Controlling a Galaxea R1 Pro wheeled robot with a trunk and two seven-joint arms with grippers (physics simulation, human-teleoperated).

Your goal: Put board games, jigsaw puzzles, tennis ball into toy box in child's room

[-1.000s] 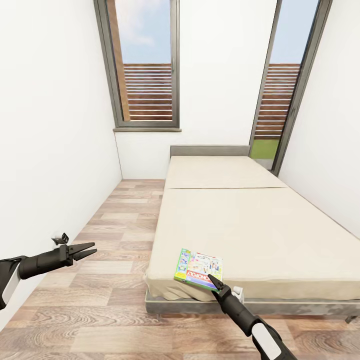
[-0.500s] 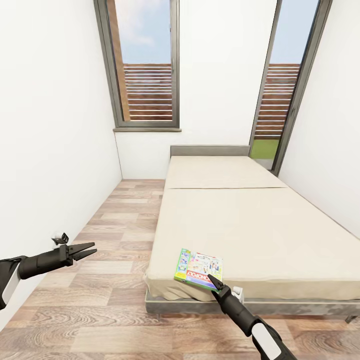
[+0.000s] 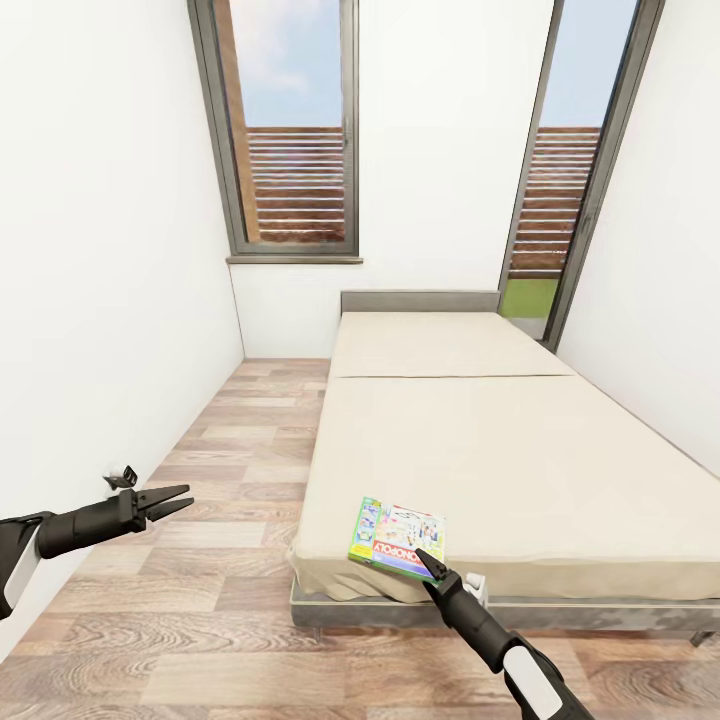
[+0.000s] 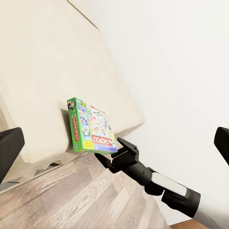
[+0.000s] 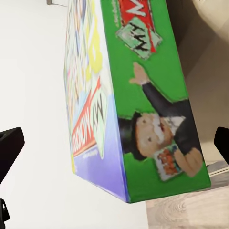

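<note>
One board game (image 3: 397,540), a flat box with a pale blue-green lid, a red band and green sides, lies at the near left corner of the bed (image 3: 500,440). My right gripper (image 3: 430,563) is at the box's near edge and stands open. In the right wrist view the green side of the board game (image 5: 152,100) sits close between the spread fingers (image 5: 8,148). The left wrist view shows the board game (image 4: 90,126) with the right gripper (image 4: 109,155) at its corner. My left gripper (image 3: 172,501) hangs open over the floor, left of the bed.
The beige mattress runs back to a low grey headboard (image 3: 420,301) under two tall windows (image 3: 290,130). A white wall (image 3: 100,300) closes the left side. A strip of wooden floor (image 3: 240,450) lies between wall and bed.
</note>
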